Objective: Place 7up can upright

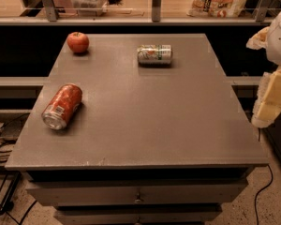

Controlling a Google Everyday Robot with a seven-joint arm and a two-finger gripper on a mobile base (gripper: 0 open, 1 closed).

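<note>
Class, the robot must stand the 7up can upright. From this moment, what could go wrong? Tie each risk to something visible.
1. The 7up can lies on its side near the far edge of the table; a nudge might roll it off.
2. The end effector is beyond the table's right edge, far from the can; a long reach may arrive misaligned.

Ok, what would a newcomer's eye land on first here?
The big red can lying on its side near the table's left edge, and the apple at the back left corner. The 7up can also lies on its side at the back, with the gripper beside the right edge.
</note>
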